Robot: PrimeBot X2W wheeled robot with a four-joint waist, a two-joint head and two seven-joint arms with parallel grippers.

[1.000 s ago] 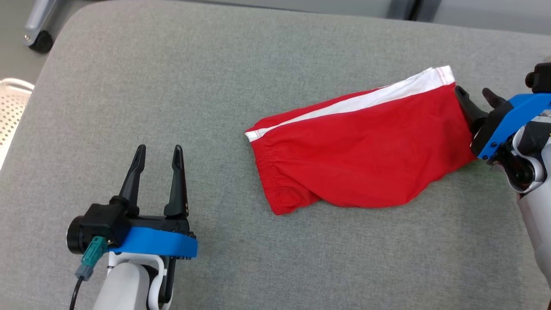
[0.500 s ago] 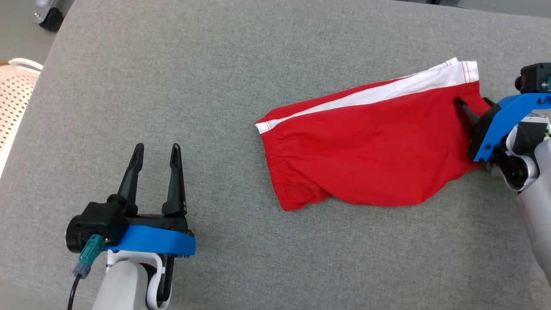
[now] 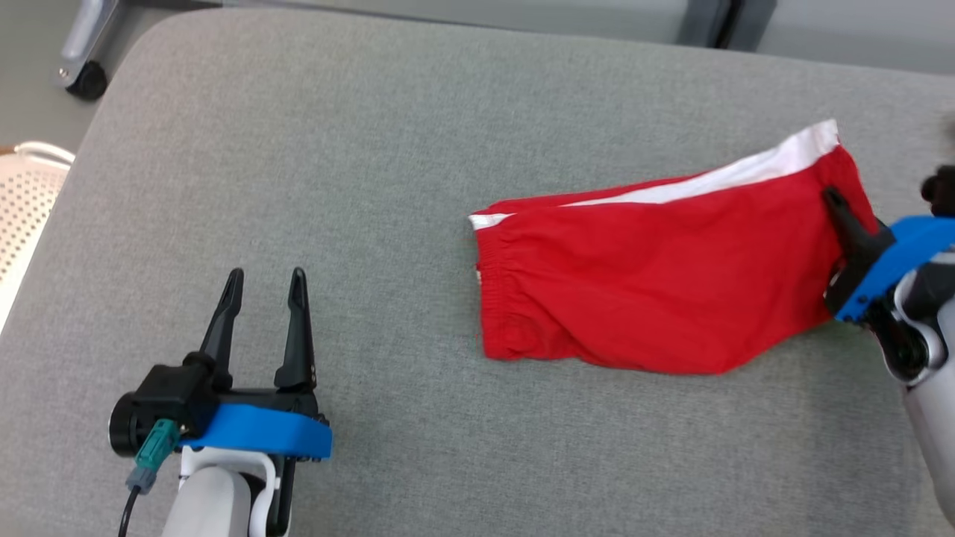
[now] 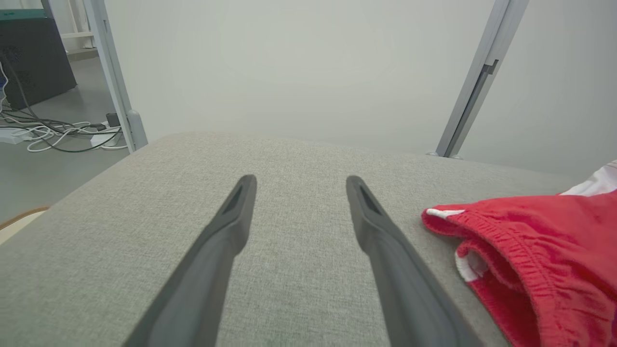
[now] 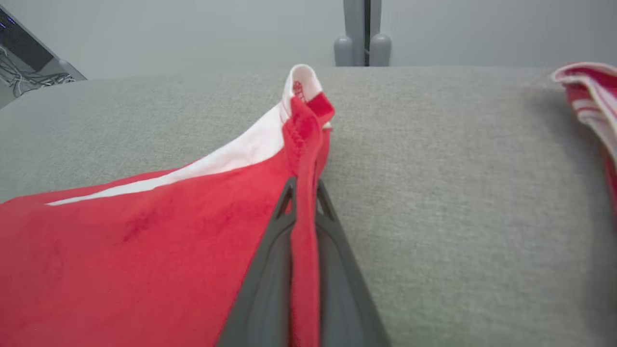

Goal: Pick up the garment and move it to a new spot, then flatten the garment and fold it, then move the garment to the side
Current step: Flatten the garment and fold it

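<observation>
The garment (image 3: 656, 287) is a pair of red shorts with a white side stripe, lying on the grey padded surface (image 3: 373, 149) right of centre. My right gripper (image 3: 837, 203) is shut on the garment's right hem. In the right wrist view the two fingers pinch a raised fold of red cloth (image 5: 304, 144) at the gripper (image 5: 303, 190). My left gripper (image 3: 262, 282) rests open at the lower left, well clear of the shorts. In the left wrist view the left gripper (image 4: 299, 185) holds nothing, and the elastic waistband (image 4: 530, 241) lies to its right.
A white perforated basket (image 3: 22, 201) sits off the left edge, with a caster wheel (image 3: 88, 80) behind it. Another red-and-white striped cloth (image 5: 590, 101) lies at the far right of the right wrist view. Frame posts (image 5: 362, 33) stand behind the surface; cables (image 4: 58, 132) lie on the floor.
My right gripper has closed on the garment's right hem, and the cloth has drawn tauter and shifted toward the right. The camera has moved a little. The left gripper stays open in place.
</observation>
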